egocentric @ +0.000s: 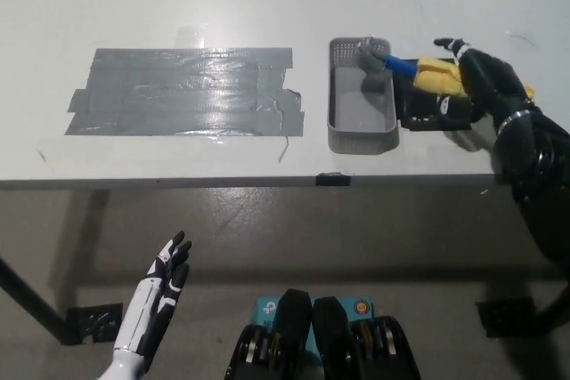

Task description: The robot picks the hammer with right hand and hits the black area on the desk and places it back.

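The hammer (419, 71) has a grey head, a blue neck and a yellow handle. Its head hangs over the far right corner of the grey tray (361, 138), and the handle runs out to the right. My black right hand (476, 86) is shut on the yellow handle, just right of the tray. The black area (187, 91) is a pad on the white desk, right of the tray. My white left hand (158, 302) rests open at the lower left, below the desk's front edge.
The desk's front edge (178, 182) crosses the picture, with a small black clip (333, 179) on it below the tray. A black foot of the desk's leg (93, 322) stands on the floor at the lower left.
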### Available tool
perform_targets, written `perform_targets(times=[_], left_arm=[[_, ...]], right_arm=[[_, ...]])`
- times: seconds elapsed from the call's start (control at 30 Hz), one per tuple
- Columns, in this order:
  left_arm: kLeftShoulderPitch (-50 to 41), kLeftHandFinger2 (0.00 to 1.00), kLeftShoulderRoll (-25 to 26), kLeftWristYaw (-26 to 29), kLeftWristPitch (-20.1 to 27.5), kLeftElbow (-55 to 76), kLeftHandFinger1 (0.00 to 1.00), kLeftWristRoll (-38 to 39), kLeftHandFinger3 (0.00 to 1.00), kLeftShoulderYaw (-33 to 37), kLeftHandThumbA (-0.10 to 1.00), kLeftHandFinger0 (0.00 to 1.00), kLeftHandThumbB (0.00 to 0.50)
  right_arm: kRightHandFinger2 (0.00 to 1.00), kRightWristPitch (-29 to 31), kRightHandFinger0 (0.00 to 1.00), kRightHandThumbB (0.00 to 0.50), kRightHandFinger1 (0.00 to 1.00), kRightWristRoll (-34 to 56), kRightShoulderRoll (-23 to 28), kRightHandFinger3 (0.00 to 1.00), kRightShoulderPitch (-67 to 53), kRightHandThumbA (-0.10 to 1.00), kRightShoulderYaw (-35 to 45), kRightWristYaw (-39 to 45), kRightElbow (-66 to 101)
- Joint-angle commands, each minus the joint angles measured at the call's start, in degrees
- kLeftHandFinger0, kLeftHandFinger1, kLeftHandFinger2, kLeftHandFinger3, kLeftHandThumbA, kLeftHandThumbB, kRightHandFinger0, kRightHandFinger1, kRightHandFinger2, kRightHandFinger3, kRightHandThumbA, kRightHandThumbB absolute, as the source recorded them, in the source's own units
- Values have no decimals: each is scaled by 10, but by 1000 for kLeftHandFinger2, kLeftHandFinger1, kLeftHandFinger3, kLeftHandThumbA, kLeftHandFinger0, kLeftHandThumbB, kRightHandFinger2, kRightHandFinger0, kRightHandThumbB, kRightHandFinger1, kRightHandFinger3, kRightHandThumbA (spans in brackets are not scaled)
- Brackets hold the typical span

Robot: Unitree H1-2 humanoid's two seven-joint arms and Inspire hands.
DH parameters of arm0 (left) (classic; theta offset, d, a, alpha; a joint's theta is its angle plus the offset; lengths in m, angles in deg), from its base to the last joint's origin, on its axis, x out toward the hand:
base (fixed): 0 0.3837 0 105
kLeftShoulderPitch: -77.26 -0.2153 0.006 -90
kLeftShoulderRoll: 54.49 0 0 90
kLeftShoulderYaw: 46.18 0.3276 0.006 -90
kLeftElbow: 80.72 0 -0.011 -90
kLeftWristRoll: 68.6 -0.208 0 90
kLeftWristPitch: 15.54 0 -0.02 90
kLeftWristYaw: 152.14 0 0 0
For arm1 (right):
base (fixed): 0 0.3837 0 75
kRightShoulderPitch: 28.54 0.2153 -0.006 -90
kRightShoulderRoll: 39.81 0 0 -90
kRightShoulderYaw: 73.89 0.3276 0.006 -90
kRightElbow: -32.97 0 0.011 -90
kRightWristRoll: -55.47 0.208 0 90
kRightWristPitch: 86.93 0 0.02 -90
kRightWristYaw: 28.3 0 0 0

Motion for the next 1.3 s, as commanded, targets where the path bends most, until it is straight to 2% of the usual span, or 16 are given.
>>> perform_targets(times=[0.0,0.07,0.13,0.23,0.33,0.43,0.47,0.53,0.7,0.73,0.83,0.93,1.03,1.13,1.2,1.27], left_arm=[[19,1000,6,13,11,18,1000,-5,1000,-8,972,1000,0],[20,1000,7,13,11,16,1000,-4,1000,-8,969,1000,0],[20,1000,8,13,10,18,1000,-4,1000,-9,967,1000,0],[23,1000,10,14,14,17,1000,-3,1000,-12,968,1000,0],[23,1000,11,11,8,20,1000,1,1000,-13,972,1000,0],[22,1000,10,12,9,19,1000,-2,1000,-11,968,1000,0],[22,1000,10,12,9,19,1000,-2,1000,-11,970,1000,0],[23,1000,10,11,10,17,1000,0,1000,-12,972,1000,0],[23,1000,9,10,10,17,1000,1,1000,-13,960,1000,0],[22,1000,7,10,9,19,1000,1,1000,-13,959,1000,0],[24,1000,8,9,11,17,1000,-1,1000,-12,952,1000,0],[23,1000,7,9,8,21,1000,-5,1000,-12,949,1000,0],[27,1000,8,10,10,19,1000,-9,1000,-10,953,1000,0],[27,1000,9,9,9,20,1000,-5,1000,-13,957,1000,0],[27,1000,11,8,5,23,1000,-6,1000,-14,954,1000,0],[26,1000,11,9,8,24,1000,-7,1000,-14,950,1000,0]], right_arm=[[886,-86,110,176,587,136,64,960,169,-100,39,248,4],[810,-92,31,177,499,145,78,916,182,-100,32,297,-10],[846,-111,25,204,495,129,85,806,187,-100,19,305,-7],[850,-111,0,153,469,136,97,723,194,-100,22,320,-12],[861,-109,41,114,519,161,110,775,191,-100,44,325,-8],[851,-139,63,137,525,167,122,760,193,-100,56,319,6],[857,-139,75,142,537,166,123,794,193,-100,56,319,7],[881,-145,92,129,576,155,129,993,192,-100,51,318,25],[928,-158,179,121,624,151,132,1000,195,-100,52,304,32],[895,-162,135,138,575,155,134,809,195,-100,54,303,39],[785,-172,17,134,464,162,135,641,197,-100,61,300,56],[798,-193,0,136,451,198,128,809,199,-100,101,294,66],[798,-186,0,191,440,210,133,797,211,-100,114,299,56],[714,-163,0,199,372,202,144,755,215,-100,97,313,51],[835,-162,89,179,499,179,150,817,212,-100,78,305,57],[816,-162,115,174,539,171,154,670,207,-100,65,301,62]])
